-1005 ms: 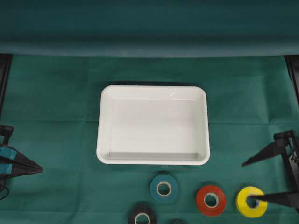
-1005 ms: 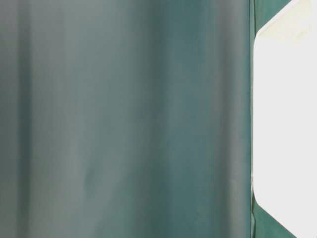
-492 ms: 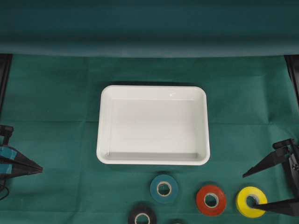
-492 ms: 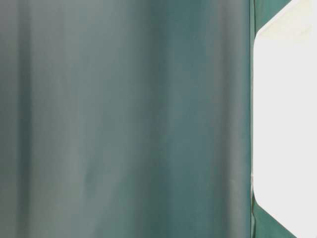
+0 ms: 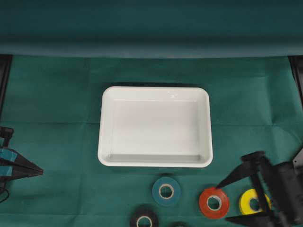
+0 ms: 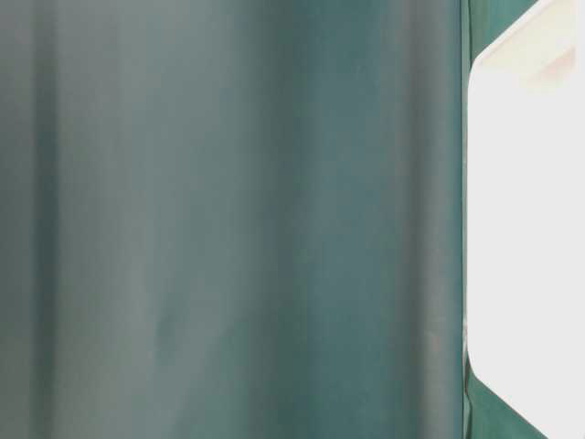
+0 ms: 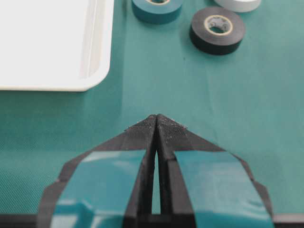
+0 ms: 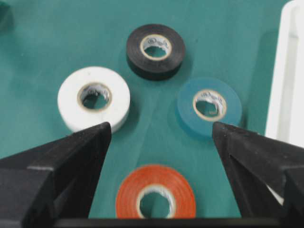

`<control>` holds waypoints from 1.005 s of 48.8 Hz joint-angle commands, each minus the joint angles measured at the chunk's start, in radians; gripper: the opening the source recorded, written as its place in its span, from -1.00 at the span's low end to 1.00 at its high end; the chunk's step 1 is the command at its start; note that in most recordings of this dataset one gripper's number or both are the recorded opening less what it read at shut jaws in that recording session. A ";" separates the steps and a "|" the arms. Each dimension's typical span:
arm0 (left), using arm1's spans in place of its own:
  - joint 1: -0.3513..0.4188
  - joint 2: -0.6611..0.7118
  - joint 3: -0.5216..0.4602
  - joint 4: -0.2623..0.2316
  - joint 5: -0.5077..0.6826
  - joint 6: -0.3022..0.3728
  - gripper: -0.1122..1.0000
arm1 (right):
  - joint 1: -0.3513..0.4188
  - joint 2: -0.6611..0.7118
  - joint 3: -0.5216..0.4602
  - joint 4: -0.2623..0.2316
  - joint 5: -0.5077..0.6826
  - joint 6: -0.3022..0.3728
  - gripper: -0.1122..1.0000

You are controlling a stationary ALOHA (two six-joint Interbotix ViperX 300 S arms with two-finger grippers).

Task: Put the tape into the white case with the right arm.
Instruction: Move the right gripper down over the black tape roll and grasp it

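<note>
Gaping right pincer (image 8: 161, 130) straddling red tape (image 8: 156, 197)

The shallow white rectangular plastic-looking case (image 5: 155, 126) is smooth and glossy. The green woven table cloth (image 5: 57, 104) looks matt, finely textured. The round orange tape roll (image 8: 156, 197) is slightly shiny.

tape rolls (image 5: 214, 202) before white case (image 5: 155, 163)

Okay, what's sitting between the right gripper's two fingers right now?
The red tape roll lies between the open right gripper's fingers, near their base, as the right wrist view shows. Beyond the tips lie the white, black and blue rolls.
</note>
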State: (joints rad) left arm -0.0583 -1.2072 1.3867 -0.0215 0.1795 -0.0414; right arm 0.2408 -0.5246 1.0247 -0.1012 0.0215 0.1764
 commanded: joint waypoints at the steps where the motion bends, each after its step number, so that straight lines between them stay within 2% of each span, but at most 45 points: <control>1: -0.002 0.002 -0.008 -0.002 -0.008 0.000 -0.80 | 0.005 0.091 -0.075 0.000 -0.012 0.002 0.70; 16: 0.002 -0.043 0.015 -0.002 -0.021 0.002 -0.80 | 0.011 0.403 -0.333 -0.002 -0.003 0.000 0.70; 26: 0.018 -0.091 0.038 -0.002 -0.029 -0.002 -0.80 | 0.011 0.515 -0.445 -0.002 0.006 0.000 0.70; 34: 0.043 -0.137 0.057 -0.002 -0.040 0.000 -0.80 | 0.011 0.560 -0.503 -0.002 0.037 0.002 0.70; 49: 0.104 -0.179 0.080 -0.002 -0.043 0.000 -0.80 | 0.017 0.612 -0.526 -0.002 0.040 0.003 0.70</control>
State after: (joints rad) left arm 0.0368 -1.3883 1.4742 -0.0215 0.1473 -0.0414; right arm 0.2500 0.0905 0.5246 -0.1012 0.0644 0.1779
